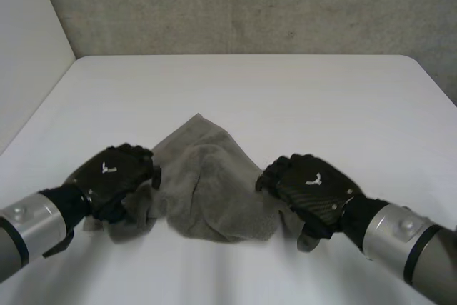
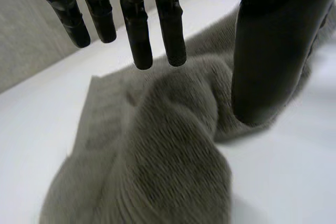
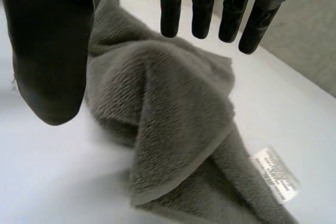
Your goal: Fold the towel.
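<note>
Both wide open: left robot hand (image 1: 114, 173), right robot hand (image 1: 310, 187), over towel (image 1: 211, 183).

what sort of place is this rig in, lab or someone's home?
Probably a lab or test bay: a plain white table, a rough grey concrete-like wall behind it, and nothing homely, just one grey towel.
</note>
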### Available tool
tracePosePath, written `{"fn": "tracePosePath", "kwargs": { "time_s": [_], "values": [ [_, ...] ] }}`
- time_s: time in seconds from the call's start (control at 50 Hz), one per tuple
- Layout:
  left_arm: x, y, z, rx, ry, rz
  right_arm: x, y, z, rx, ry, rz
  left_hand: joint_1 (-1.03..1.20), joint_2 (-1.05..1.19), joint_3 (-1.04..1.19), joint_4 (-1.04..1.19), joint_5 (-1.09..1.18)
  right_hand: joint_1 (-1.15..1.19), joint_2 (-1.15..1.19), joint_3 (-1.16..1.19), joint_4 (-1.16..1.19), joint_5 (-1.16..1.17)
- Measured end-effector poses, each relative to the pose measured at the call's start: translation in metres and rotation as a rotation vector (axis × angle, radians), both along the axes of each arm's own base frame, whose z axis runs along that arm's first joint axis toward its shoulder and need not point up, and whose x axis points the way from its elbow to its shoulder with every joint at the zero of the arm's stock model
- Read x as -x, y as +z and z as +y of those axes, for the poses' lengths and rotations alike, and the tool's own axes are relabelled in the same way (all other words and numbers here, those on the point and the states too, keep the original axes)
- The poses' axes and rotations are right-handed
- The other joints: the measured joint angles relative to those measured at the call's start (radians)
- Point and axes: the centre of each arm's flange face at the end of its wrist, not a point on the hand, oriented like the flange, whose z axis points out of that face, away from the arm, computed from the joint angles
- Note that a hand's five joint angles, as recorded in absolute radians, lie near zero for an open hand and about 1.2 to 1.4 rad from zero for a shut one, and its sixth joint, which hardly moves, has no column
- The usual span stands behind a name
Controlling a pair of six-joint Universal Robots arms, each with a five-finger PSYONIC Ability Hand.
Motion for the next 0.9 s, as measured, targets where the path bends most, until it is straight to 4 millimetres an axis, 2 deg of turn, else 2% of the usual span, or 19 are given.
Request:
{"fn": "tracePosePath", "kwargs": {
  "time_s": [0.12,0.16,0.2,0.24,0.3,0.34,0.4,0.48,0.56,0.66,0.7,0.8,0.9],
  "values": [
    [-0.002,-0.014,0.002,-0.003,-0.007,-0.037,-0.009,-0.021,-0.001,0.023,0.041,0.052,-0.010,-0.013,0.000,0.000,-0.011,0.058,0.033,0.000,0.000,0.104],
    [-0.001,-0.018,-0.001,0.002,-0.009,-0.040,-0.012,-0.028,-0.004,0.028,0.048,0.057,-0.010,-0.013,0.000,0.000,-0.008,0.146,0.113,0.000,0.000,0.185],
    [0.000,-0.022,-0.004,0.009,-0.011,-0.043,-0.015,-0.035,-0.008,0.032,0.053,0.058,0.005,-0.001,0.000,0.000,0.019,0.384,0.358,0.000,0.000,0.434],
    [0.000,-0.025,-0.008,0.012,-0.009,-0.046,-0.018,-0.039,-0.013,0.036,0.054,0.054,0.089,0.090,0.000,0.000,0.120,0.553,0.524,0.000,0.000,0.591],
    [0.001,-0.031,-0.017,0.014,-0.002,-0.054,-0.022,-0.041,-0.022,0.047,0.047,0.035,0.394,0.400,0.000,0.000,0.414,0.846,0.794,0.000,0.000,0.896],
    [0.003,-0.033,-0.021,0.013,0.000,-0.058,-0.024,-0.039,-0.027,0.054,0.039,0.016,0.522,0.525,0.000,0.000,0.546,0.932,0.866,0.000,0.000,0.969],
    [0.007,-0.036,-0.029,0.012,-0.004,-0.062,-0.029,-0.026,-0.044,0.074,0.009,-0.047,0.681,0.715,0.000,0.000,0.734,0.934,0.866,0.000,0.000,0.973],
    [0.014,-0.039,-0.038,0.012,-0.020,-0.060,-0.036,-0.007,-0.072,0.096,-0.032,-0.144,0.681,0.727,0.000,0.000,0.740,0.934,0.866,0.000,0.000,0.973],
    [0.021,-0.040,-0.047,0.017,-0.031,-0.055,-0.043,0.000,-0.101,0.107,-0.059,-0.200,0.682,0.727,0.000,0.000,0.740,0.934,0.866,0.000,0.000,0.973],
    [0.029,-0.041,-0.059,0.023,-0.023,-0.047,-0.053,-0.010,-0.137,0.101,-0.084,-0.215,0.682,0.727,0.000,0.000,0.740,0.934,0.866,0.000,0.000,0.973],
    [0.033,-0.041,-0.064,0.028,-0.011,-0.047,-0.056,-0.020,-0.149,0.089,-0.099,-0.202,0.682,0.727,0.000,0.000,0.740,0.934,0.866,0.000,0.000,0.973],
    [0.037,-0.043,-0.075,0.039,0.016,-0.048,-0.057,-0.040,-0.171,0.100,-0.167,-0.154,0.682,0.718,0.000,0.000,0.738,0.933,0.866,0.000,0.000,0.974],
    [0.038,-0.044,-0.080,0.045,0.026,-0.050,-0.052,-0.045,-0.191,0.199,-0.272,-0.087,0.649,0.641,0.000,0.000,0.682,0.934,0.866,0.000,0.000,0.976]
  ]
}}
